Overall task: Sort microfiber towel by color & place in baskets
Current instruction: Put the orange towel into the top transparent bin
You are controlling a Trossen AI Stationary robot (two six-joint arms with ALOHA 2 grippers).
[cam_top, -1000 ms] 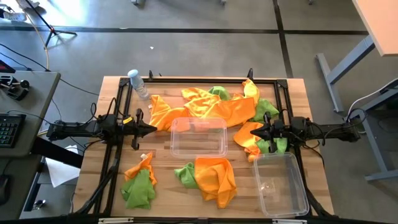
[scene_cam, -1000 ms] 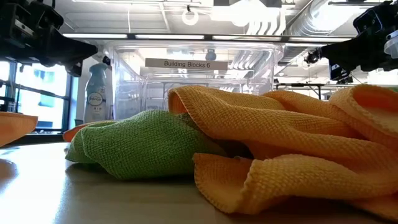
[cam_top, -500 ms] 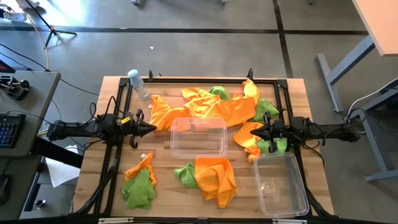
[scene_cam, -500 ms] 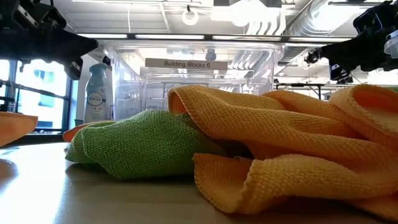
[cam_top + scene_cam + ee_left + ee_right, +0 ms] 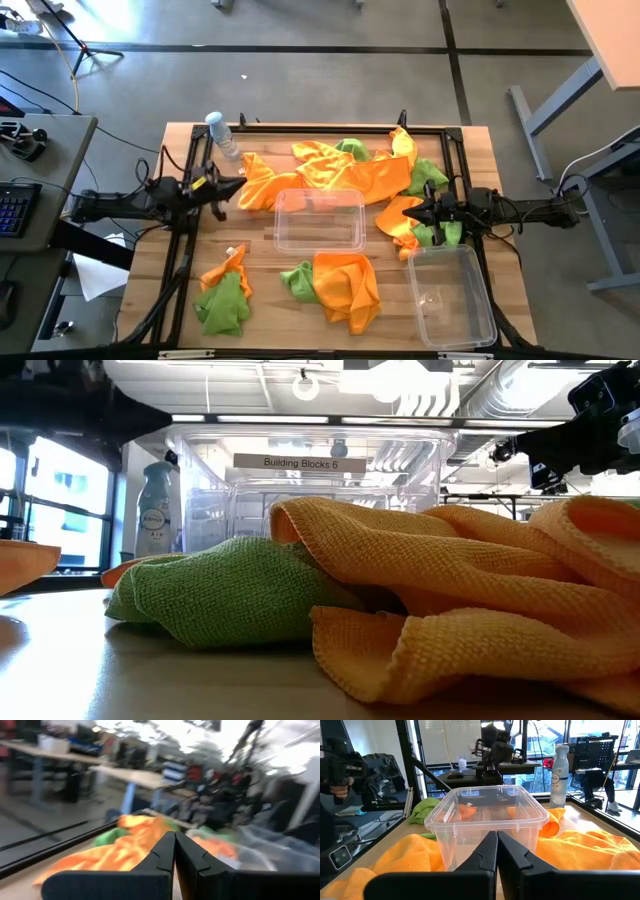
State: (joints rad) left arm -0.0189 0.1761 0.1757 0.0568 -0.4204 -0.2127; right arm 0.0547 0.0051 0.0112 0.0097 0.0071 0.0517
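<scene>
Sorting not started: both baskets, centre one [image 5: 319,219] and near-right one [image 5: 451,295], hold no towels. Orange and green towels lie all over the table [image 5: 262,272]: far pile [image 5: 340,170], near-left clump [image 5: 224,292], near-centre clump [image 5: 338,284]. Left gripper [image 5: 238,185] at the far pile's left edge, fingers together, holding nothing. Right gripper [image 5: 408,212] over the right-side towels, fingers together, empty. All towels left to do.

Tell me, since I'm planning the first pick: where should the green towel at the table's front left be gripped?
Pinch the lime green fuzzy cloth at its bunched middle, coming straight down from above; the orange cloth overlaps only its far edge.
</scene>
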